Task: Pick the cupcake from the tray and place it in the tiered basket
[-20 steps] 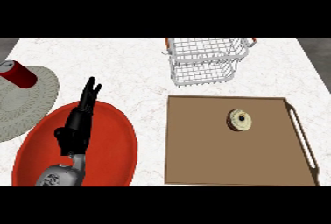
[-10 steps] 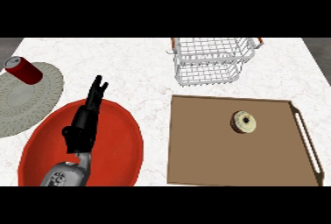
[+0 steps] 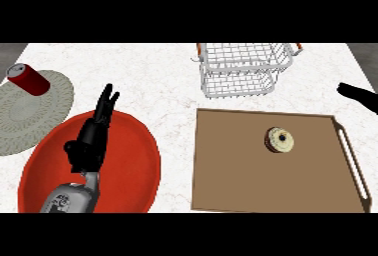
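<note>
Currently cupcake [image 3: 280,139] sits on brown tray [image 3: 244,185], just beyond tray's centre, untouched. Tray lies on white table [image 3: 162,65] at 4 o'clock. White wire tiered basket [image 3: 244,70] stands just beyond tray's far edge at 1 o'clock. Left robot hand [image 3: 92,135] at 8 o'clock rests over red plate [image 3: 136,165], fingers straight, spread apart, holding nothing. Right robot hand [image 3: 359,96] only partly visible at 3 o'clock edge; cannot tell finger state. Red can [image 3: 29,79] stands on round grey mat [image 3: 33,117] at 10 o'clock.
</note>
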